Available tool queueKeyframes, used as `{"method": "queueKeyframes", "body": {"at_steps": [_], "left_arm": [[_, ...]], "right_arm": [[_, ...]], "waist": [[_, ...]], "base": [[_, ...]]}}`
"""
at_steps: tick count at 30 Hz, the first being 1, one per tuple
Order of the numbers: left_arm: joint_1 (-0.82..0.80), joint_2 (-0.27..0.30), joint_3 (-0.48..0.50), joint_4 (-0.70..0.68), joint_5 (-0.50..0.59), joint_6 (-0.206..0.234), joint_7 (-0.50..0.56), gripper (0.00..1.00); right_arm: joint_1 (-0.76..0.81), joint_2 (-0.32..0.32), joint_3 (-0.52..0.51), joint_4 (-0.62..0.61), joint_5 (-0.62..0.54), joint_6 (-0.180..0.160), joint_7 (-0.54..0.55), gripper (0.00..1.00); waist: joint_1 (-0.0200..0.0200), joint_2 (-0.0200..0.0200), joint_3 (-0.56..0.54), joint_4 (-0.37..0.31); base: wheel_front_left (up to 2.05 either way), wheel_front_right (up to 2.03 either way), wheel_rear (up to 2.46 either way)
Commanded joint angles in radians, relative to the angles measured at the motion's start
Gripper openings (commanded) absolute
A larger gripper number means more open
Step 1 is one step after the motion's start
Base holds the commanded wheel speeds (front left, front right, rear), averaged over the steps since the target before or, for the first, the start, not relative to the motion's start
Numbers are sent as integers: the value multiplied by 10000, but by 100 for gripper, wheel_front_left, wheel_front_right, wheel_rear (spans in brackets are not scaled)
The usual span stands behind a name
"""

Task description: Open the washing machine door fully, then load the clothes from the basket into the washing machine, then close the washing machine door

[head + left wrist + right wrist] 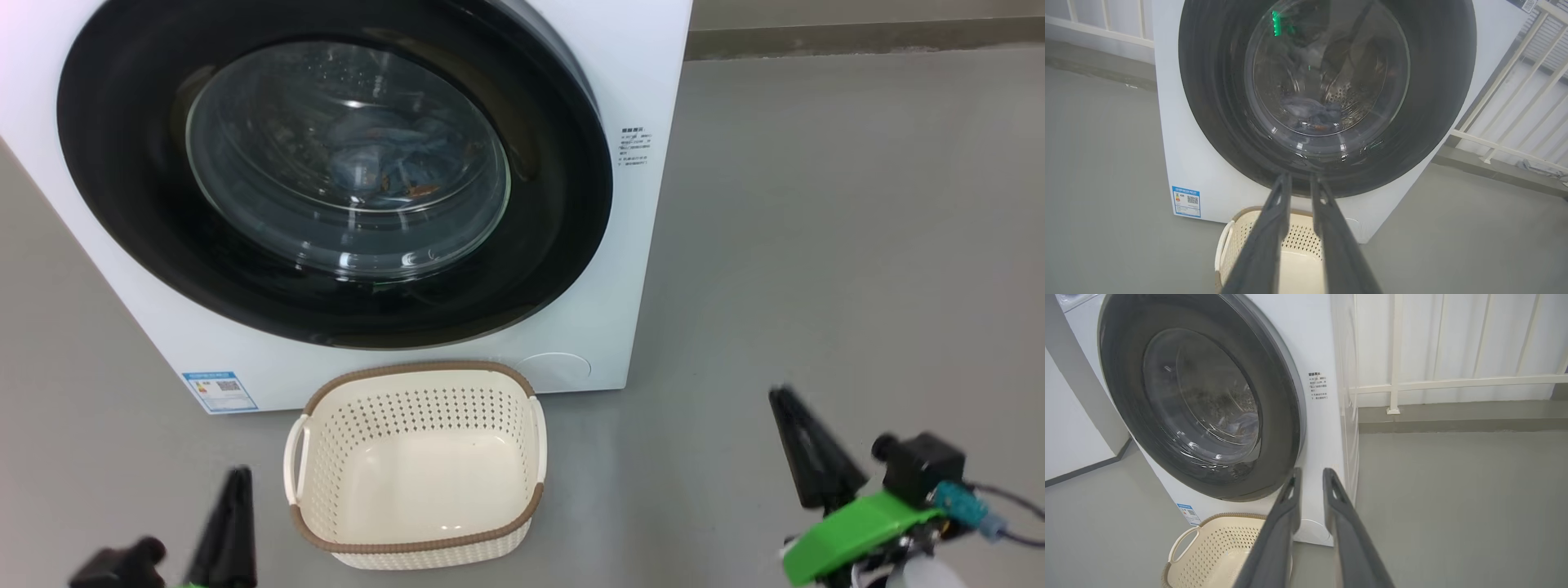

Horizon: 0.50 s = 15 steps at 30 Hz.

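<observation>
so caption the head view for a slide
Empty cream perforated plastic basket before the white front-loading washing machine, round glossy black door shut, blue clothes inside.

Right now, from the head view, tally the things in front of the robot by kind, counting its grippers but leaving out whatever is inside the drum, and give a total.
washing machine: 1
washing machine door: 1
basket: 1
blue label sticker: 1
grippers: 2, the left gripper and the right gripper
Total: 6
</observation>
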Motion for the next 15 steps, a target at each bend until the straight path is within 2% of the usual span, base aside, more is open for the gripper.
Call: {"method": "queueKeyframes", "body": {"at_steps": [1, 7, 15], "left_arm": [[27, -29, -10, 48, -8, 0, 3, 0], [-25, -66, 89, 61, -530, -1, 182, 0], [-105, -115, 214, 85, -1226, 7, 415, 0]], "right_arm": [[46, 18, 4, 49, 9, 0, 6, 0], [68, 69, -101, 14, 625, -3, 179, 0], [81, 135, -242, -13, 1443, -7, 410, 0]], "waist": [[1, 0, 0, 0], [16, 0, -16, 25], [1, 0, -3, 58]], "base": [[0, 0, 0], [0, 0, 0], [0, 0, 0]]}}
